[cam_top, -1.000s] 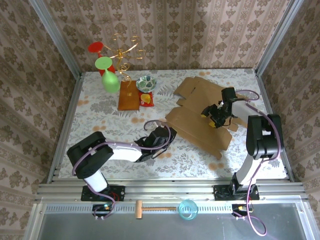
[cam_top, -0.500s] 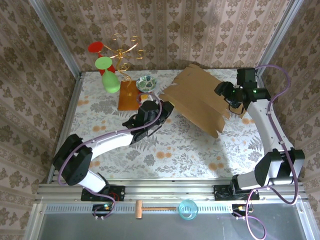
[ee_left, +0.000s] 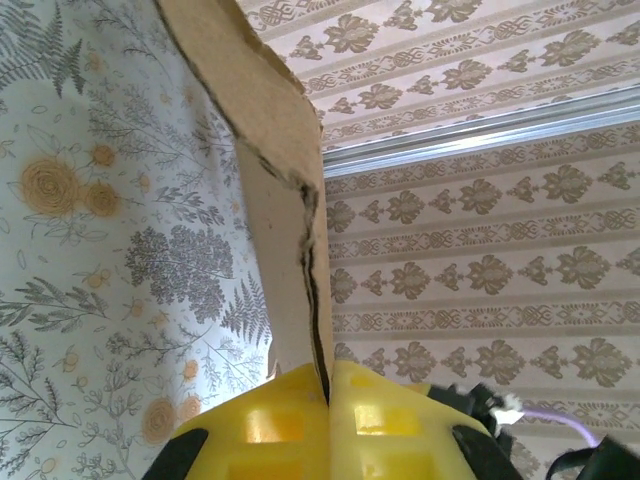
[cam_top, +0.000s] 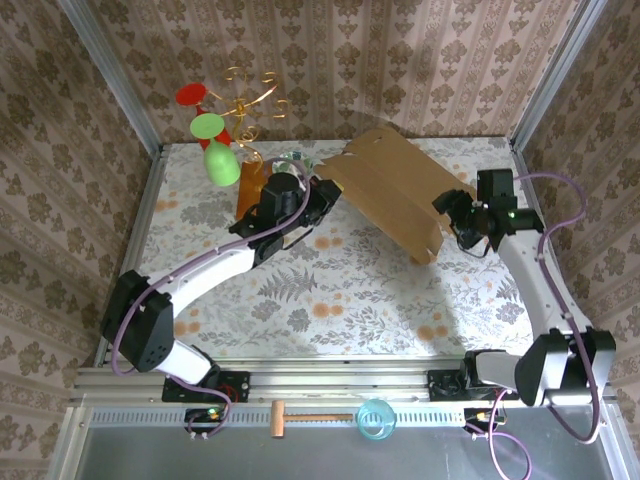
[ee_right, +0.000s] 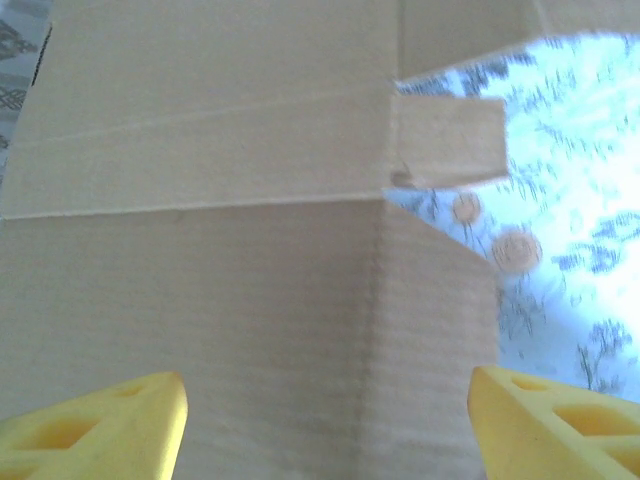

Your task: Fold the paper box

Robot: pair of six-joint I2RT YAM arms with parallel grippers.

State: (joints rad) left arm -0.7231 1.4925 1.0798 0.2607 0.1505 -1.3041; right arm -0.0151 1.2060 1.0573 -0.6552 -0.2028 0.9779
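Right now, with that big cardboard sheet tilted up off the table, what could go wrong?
1. Only the left tool pinches the paper box, at one thin edge that looks ragged; it might tear or slip out.
2. The right tool stands open beside the opposite edge, so the tilted sheet may flop down or twist.
3. The left arm works close to the green ornament; a swing could knock it over.

Lower half of surface point(cam_top: 340, 310) bare: wide passage. Upper centre blocked by tilted paper box point(cam_top: 390, 185). Upper left cramped: wire stand point(cam_top: 243, 105), wooden board point(cam_top: 248, 198), left arm point(cam_top: 210, 275) crossing beside them.
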